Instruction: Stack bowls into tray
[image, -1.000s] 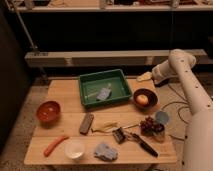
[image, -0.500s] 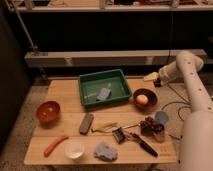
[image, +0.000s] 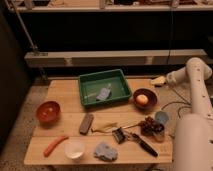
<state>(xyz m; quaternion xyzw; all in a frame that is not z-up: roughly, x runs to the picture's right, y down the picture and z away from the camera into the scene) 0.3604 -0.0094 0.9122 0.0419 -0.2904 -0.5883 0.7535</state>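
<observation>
The green tray (image: 86, 81) stands at the back middle of the wooden table, with a small grey object (image: 103, 93) inside it. The dark maroon-brown bowl (image: 152, 96) sits just right of the tray and holds a pale orange round thing (image: 142, 99). The orange-red bowl (image: 48, 111) sits at the table's left edge and looks empty. My gripper (image: 159, 80) hangs at the table's back right corner, above and behind the maroon bowl, apart from it and from the tray. It holds nothing that I can see.
The front half of the table holds an orange sausage-shaped thing (image: 55, 145), a white cup (image: 75, 148), a blue-grey cloth (image: 106, 151), a brown block (image: 86, 123), a black-handled tool (image: 137, 141), dark grapes (image: 148, 125) and a blue can (image: 161, 118). A shelf rail (image: 100, 57) runs behind.
My gripper has moved to the right and a little down, away from the tray toward the table's back right corner. Nothing on the table has moved.
</observation>
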